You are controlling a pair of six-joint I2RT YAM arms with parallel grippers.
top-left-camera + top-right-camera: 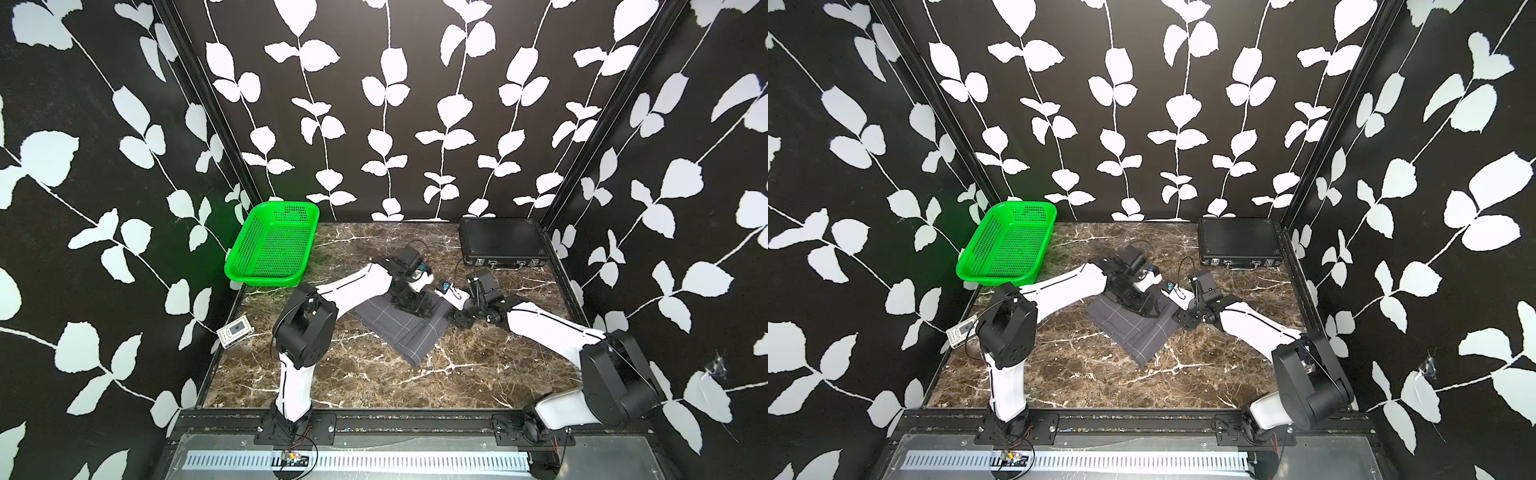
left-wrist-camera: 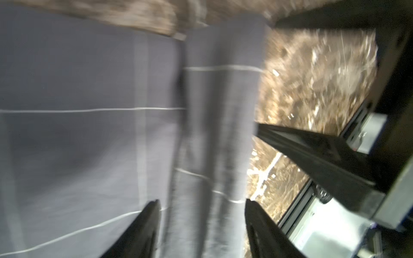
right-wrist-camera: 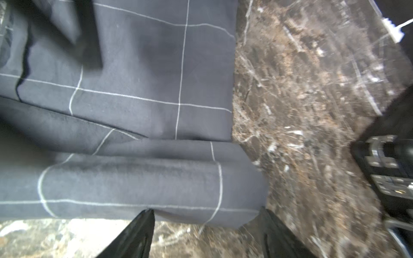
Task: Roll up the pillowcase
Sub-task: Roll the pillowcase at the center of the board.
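- We see the left gripper (image 2: 202, 201) with its two black fingers spread, one on each side of the rolled edge (image 2: 219, 111) of the pillowcase (image 2: 78, 111). The blur keeps us from telling whether they touch the cloth.
- The right gripper (image 3: 206, 210) is spread as well and pinches nothing. Its tips hang just before the end of the rolled edge (image 3: 134, 178), where the cloth meets the table.
- In both top views the pillowcase (image 1: 399, 332) (image 1: 1138, 332) lies near the middle of the tabletop (image 1: 374, 386). The left gripper is over its far part and the right gripper is at its far right corner.
- The cloth is soft, matte charcoal grey, crossed by thin white lines in squares. It lies folded in flat layers, with one corner pointing toward the arms' bases. Its far edge is wound into a thick, loose tube.
- The tabletop is a glossy brown marble pattern with white veins. A black metal rail (image 1: 374, 424) runs along its near side, and both arms are bolted to it.
- We find a green perforated plastic basket (image 1: 270, 249), a rounded rectangle, in the far left corner.
- A rigid black case (image 1: 500, 239) with a ribbed lid and metal latches lies flat in the far right corner.
- A small white device (image 1: 235, 330) sits at the left edge.
- Three black walls (image 1: 395, 104) printed with white leaves on vines close in the table.
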